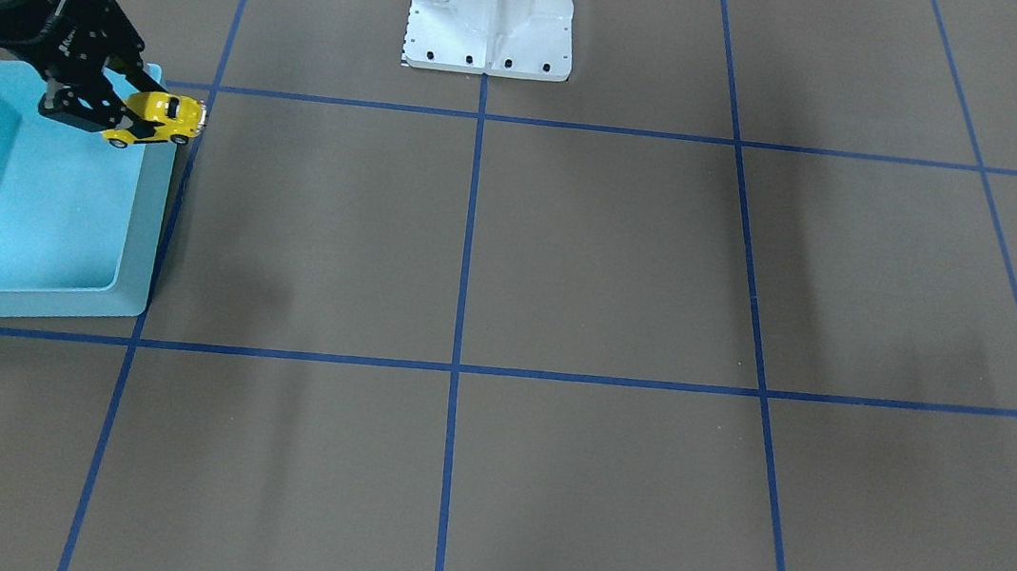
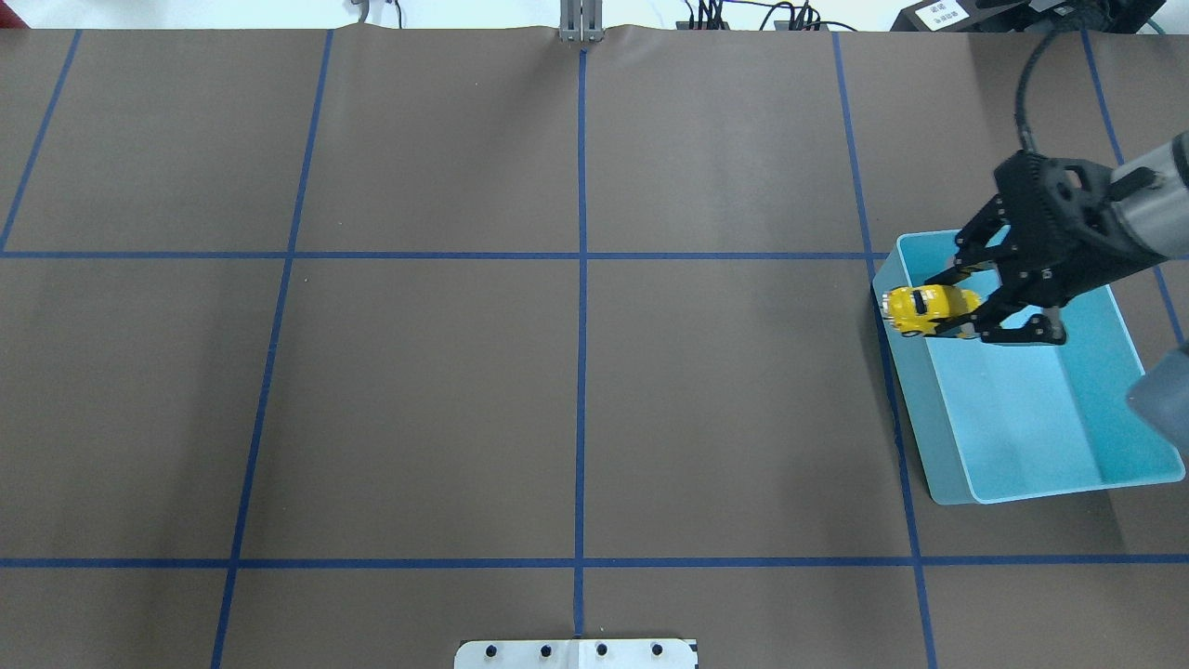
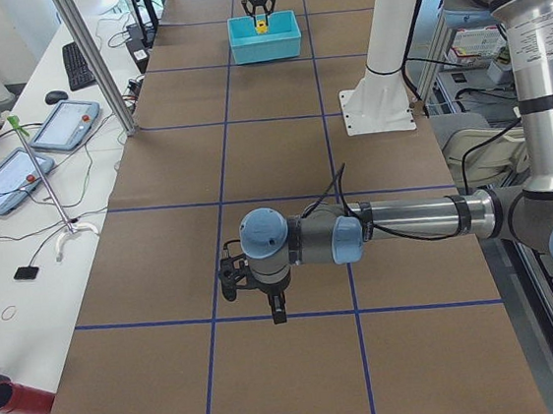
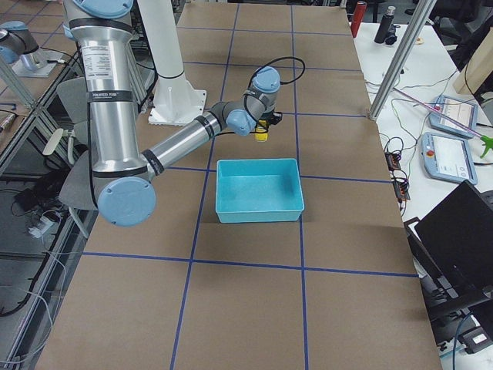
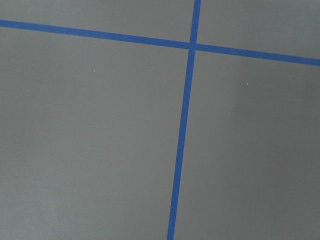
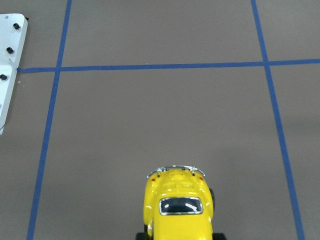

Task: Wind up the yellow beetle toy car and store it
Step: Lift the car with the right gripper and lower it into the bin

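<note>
right end effector [image 2: 959,308]: closed on the rear of the yellow beetle toy car [image 2: 918,309], one finger on each side. the car is held in the air, roof up, clear of the desk [image 2: 557,390]. it sits above the light blue bin [image 2: 908,409], at the bin's corner farthest from the robot base, with its nose projecting outward past the bin wall. left end effector [image 3: 256,290]: well apart from the bin, low over the desk. it shows in the side view only, so whether it is open or closed cannot be told.
</note>
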You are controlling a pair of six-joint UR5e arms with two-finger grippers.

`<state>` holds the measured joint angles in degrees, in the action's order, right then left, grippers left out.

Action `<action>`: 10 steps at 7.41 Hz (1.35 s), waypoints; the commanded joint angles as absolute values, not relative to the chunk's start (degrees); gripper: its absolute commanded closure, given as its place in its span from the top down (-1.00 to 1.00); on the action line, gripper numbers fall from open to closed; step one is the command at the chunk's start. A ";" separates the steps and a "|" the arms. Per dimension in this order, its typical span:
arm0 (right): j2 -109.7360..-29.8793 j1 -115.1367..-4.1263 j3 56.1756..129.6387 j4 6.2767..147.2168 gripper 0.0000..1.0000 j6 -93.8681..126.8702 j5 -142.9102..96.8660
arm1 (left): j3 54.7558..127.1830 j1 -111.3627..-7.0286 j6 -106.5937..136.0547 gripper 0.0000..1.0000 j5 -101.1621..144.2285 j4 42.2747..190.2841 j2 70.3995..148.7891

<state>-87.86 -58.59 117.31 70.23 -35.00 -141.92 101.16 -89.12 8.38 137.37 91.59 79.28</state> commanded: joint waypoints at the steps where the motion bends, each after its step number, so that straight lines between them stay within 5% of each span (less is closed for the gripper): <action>1: -95.77 -63.09 116.72 69.87 -1.00 -48.20 -145.28 | 101.16 -89.12 8.35 1.00 137.37 91.58 79.28; 5: -98.53 -63.38 103.84 61.47 -1.00 -59.94 -142.31 | 101.07 -89.12 8.44 1.00 137.37 91.58 79.28; 10: -90.54 -58.72 92.91 59.50 -1.00 -59.07 -137.99 | 101.07 -89.12 8.35 1.00 137.37 91.58 79.28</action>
